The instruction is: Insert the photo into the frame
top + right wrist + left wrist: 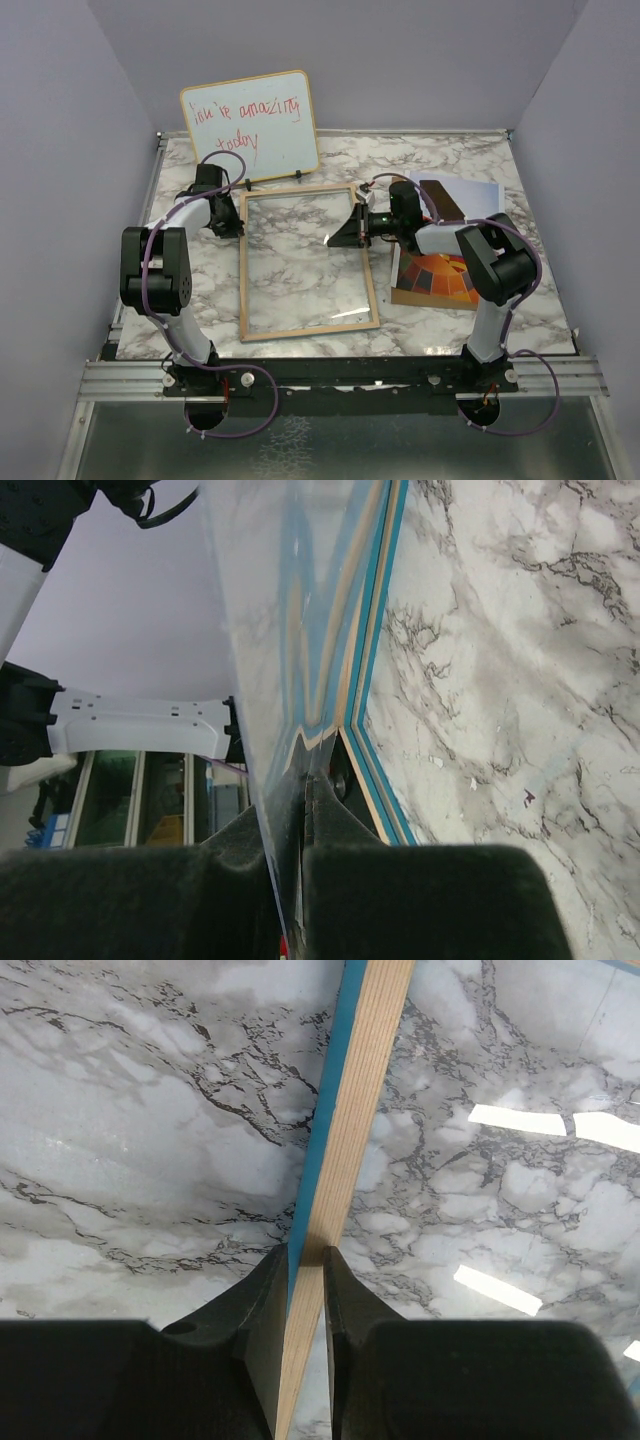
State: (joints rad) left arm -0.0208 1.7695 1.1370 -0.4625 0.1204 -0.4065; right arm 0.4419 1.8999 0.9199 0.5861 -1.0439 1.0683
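Where the frame lies: the frame (243, 280) sits mid-way on the marble table (450, 160), light wood face up, with a blue edge showing along the rail in the left wrist view (365, 1090). Its long axis runs from the arm bases towards the whiteboard (250, 125).
Left pincer: the left pincer (232, 222) is at the frame's left long rail, far end. Its jaws are part open on both sides of that rail (303, 1255).
Right pincer: the right pincer (345, 232) is above the frame's opening, inside the right long rail, far half. Its jaws are together, pinched on the clear sheet's thin edge (303, 790).
Photo: the photo (440, 280) lies flat just beside the frame's right rail, outside the frame and not inserted.
Governing relation: the photo lies to the right of the frame, with its long axis roughly parallel to the frame's long rails. The right arm is plainly the nearer one, but in my judgement neither pincer is free to fetch the photo.
Obscured: the right forearm crosses the photo's middle. Only the orange and red patches and a pale far corner show.
Undetermined: I cannot tell whether the frame rests flat or is raised on one side. The pane reflections (375, 630) are confusing. No backing board is identified with confidence.
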